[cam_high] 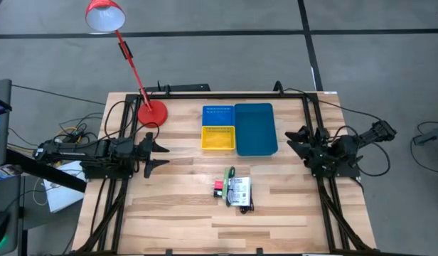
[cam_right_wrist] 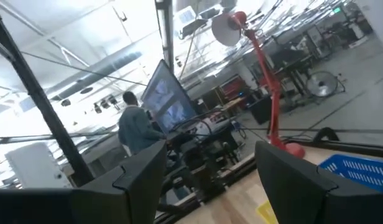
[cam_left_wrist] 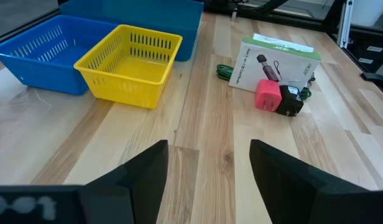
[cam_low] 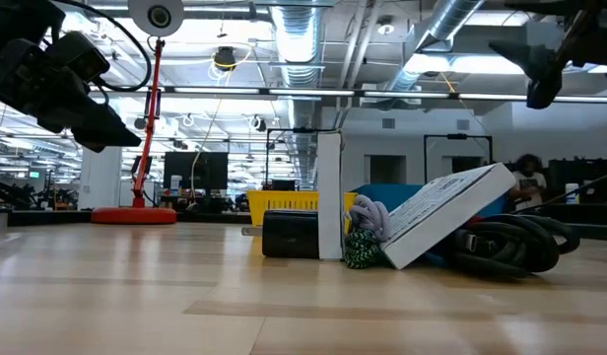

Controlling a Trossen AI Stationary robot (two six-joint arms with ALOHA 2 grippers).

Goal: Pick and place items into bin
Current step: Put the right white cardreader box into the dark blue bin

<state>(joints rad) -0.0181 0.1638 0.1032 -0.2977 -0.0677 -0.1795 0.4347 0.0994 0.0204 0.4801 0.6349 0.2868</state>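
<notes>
The items lie in a small heap on the table's near middle (cam_high: 234, 190). In the left wrist view I see a white printed box (cam_left_wrist: 275, 62), a red-pink block (cam_left_wrist: 268, 94), a black adapter (cam_left_wrist: 291, 103) and a green cord (cam_left_wrist: 224, 71). In the low view the white box (cam_low: 443, 211) leans tilted on black cables (cam_low: 510, 247). My left gripper (cam_high: 162, 155) waits open at the table's left and points toward the heap, its fingers (cam_left_wrist: 142, 177) well short of it. My right gripper (cam_high: 291, 141) hangs open at the table's right, raised above the table, next to the large blue bin (cam_high: 256, 128).
A yellow basket (cam_high: 218, 137) and a small blue basket (cam_high: 218, 114) stand against the large blue bin's left side. A red desk lamp's base (cam_high: 151, 112) sits at the far left. Bare wood lies between the grippers and the heap. A person (cam_right_wrist: 137, 127) stands beyond the table.
</notes>
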